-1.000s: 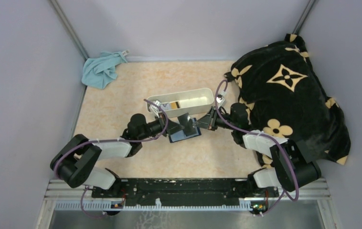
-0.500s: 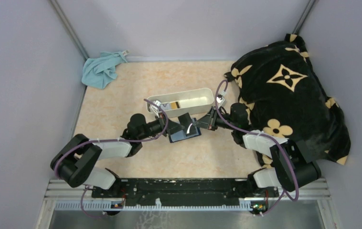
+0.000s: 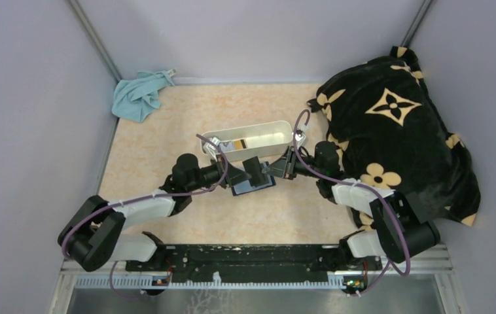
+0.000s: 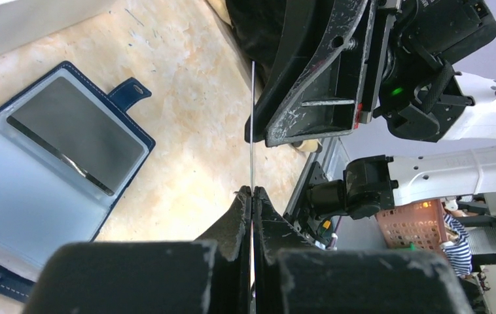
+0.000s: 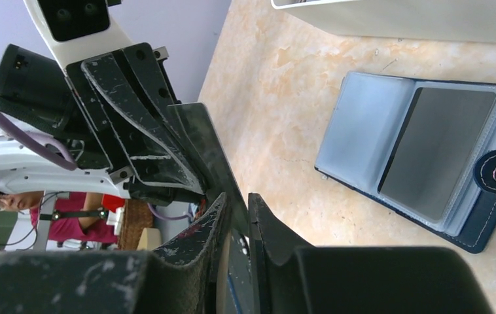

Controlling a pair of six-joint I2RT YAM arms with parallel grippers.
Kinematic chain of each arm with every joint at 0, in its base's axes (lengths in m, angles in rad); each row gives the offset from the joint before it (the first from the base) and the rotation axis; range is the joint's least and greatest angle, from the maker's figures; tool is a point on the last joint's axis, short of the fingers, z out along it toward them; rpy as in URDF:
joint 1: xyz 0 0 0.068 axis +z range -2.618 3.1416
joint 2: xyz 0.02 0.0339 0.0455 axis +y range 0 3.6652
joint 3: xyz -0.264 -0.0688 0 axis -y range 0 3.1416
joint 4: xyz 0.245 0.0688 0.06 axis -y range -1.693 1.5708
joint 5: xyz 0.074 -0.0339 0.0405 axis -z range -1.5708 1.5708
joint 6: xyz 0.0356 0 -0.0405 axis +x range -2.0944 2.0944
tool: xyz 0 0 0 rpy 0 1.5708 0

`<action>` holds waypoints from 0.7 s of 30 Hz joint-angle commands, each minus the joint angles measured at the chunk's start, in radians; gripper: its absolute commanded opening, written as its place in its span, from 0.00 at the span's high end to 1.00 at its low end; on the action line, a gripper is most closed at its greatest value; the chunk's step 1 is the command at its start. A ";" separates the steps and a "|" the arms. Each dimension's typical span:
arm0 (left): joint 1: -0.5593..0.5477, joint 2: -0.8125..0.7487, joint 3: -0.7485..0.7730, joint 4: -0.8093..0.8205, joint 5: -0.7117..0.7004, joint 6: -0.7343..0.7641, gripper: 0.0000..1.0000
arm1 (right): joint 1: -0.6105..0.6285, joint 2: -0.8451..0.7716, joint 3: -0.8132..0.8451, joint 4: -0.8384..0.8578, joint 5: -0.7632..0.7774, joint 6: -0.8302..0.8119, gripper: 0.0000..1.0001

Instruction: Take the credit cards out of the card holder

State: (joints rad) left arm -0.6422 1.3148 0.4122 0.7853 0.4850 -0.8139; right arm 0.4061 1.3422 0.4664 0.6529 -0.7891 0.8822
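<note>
Left gripper pinches one dark card, right gripper slightly open around its edge, the card held about flat, crosswise between them over the pale marbled table, grey walls around. Just below, the holder lies open, inside up, its long axis running left to right, near the tray.

card holder before tray, cloth behind left, blanket right

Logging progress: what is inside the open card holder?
One dark grey card shows in a clear sleeve of the card holder; the facing sleeve looks empty. Sleeves stacked underneath are covered.
</note>
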 commanded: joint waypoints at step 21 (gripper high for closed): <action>0.116 -0.053 0.191 -0.312 0.366 0.116 1.00 | -0.035 -0.098 0.048 0.044 -0.017 -0.063 0.61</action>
State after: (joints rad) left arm -0.5312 1.2564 0.6235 0.3649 0.7010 -0.6777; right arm 0.3767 1.2587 0.4667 0.6064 -0.7727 0.8303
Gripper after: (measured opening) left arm 0.006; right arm 0.357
